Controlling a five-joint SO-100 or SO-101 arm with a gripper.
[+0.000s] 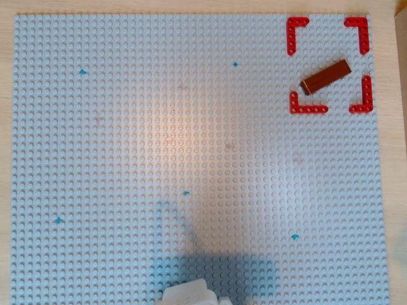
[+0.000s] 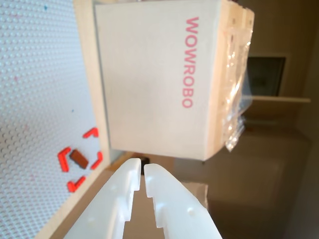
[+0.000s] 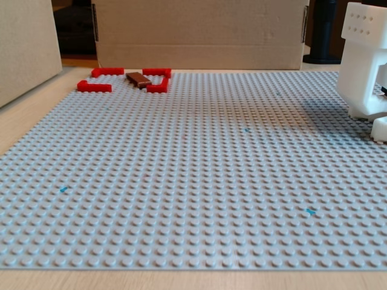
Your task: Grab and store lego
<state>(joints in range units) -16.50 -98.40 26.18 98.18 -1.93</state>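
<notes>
One end effector [image 2: 141, 172] fills the near edge of the wrist view, its two white fingers [image 2: 122, 199] pressed almost together with only a thin slit between the tips, nothing pinched. We see it raised and pointed off past the edge of the grey baseplate [image 1: 191, 140], toward a pale box [image 2: 154, 79] lettered WOWROBO.

Overhead view: only a bit of the white arm [image 1: 187, 294] shows at the bottom edge, its shadow on the studs. Mid-plate is bare apart from small blue marks [image 1: 186, 192].

Far corner: the lego [image 1: 326, 77], a shiny brown brick, lies inside the square framed by four red corner pieces [image 1: 308, 105]. It sits skewed to the frame, one end near the lower left corner piece, and looks to be resting loose on the studs. The fixed view shows it lying flat [image 3: 138, 78], a cardboard wall [image 3: 199, 33] just behind.

Our judgement: the brick already lies in the marked square, well apart from the arm, so what remains is unclear. If a grasp is wanted, spread the fingers first, turn the wrist to cross the narrow width, descend clear of the red pieces
</notes>
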